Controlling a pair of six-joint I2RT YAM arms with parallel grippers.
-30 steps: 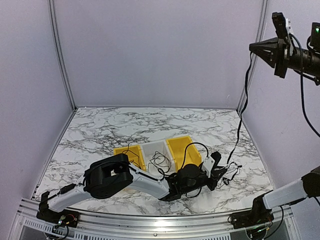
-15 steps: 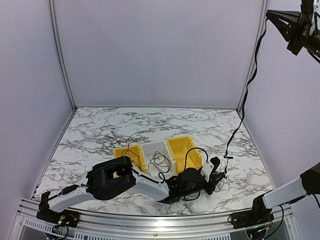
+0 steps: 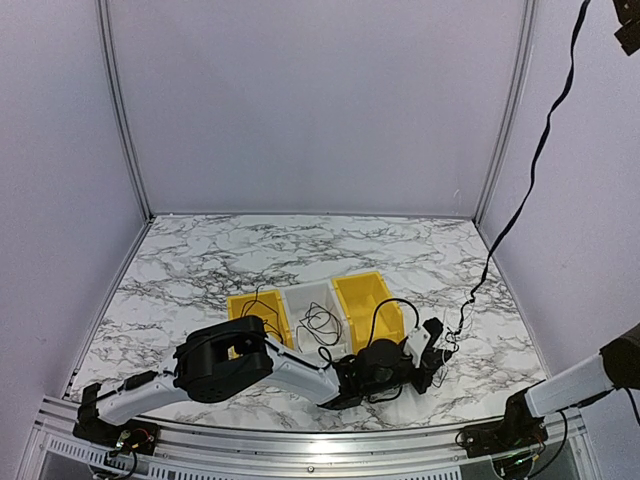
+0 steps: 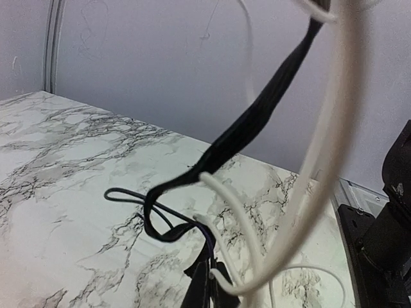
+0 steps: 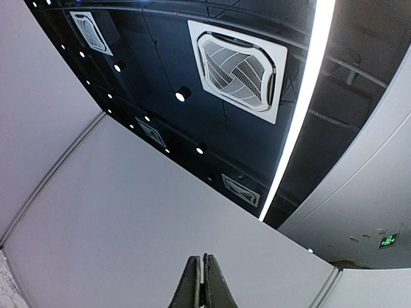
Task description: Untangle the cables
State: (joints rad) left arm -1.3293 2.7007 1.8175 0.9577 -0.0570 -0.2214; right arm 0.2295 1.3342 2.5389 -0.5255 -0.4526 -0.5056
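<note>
Stretching low, left pincer (image 4: 204, 290) nipping cables (image 4: 257, 115) | right pincer (image 5: 203, 282) high, gripping one

The blurred pale whitish cable (image 4: 331, 128) and the thin black cable (image 4: 253, 119) ran off the top edge; the bottom edge cropped the left gripper.

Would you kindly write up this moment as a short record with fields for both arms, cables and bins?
left gripper: low, right of the bins, jaws shut at the tangle
right gripper: raised high, jaws shut, seemingly holding the black cable
black cable: stretched up from the tangle
white cable: looped near the left wrist camera
bins: two yellow, one pale, thin cables inside
</note>
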